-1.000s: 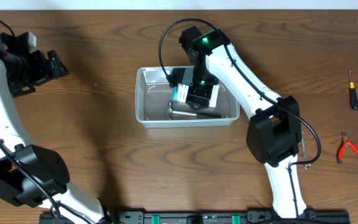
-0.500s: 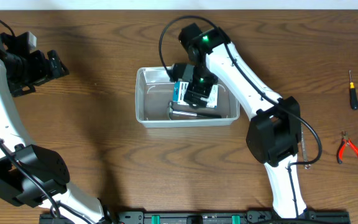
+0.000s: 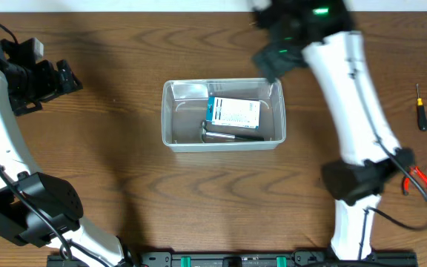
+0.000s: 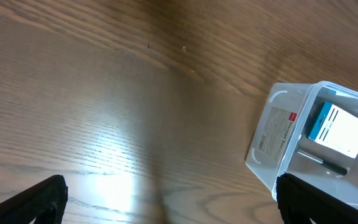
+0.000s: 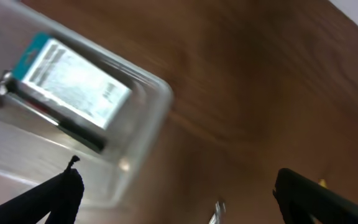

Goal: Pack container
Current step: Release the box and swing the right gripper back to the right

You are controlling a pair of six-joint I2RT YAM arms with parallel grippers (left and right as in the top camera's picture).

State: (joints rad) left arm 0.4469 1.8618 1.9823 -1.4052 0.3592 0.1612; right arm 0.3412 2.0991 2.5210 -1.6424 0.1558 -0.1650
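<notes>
Where it sits, clear container holds box

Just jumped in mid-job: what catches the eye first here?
The clear container at centre, holding a blue-and-white box and a dark-handled tool. The white right arm shows blurred past its far right corner. Red pliers and a screwdriver lie far off to its right.

The container at centre holds a blue-and-white box and a dark tool.
</notes>
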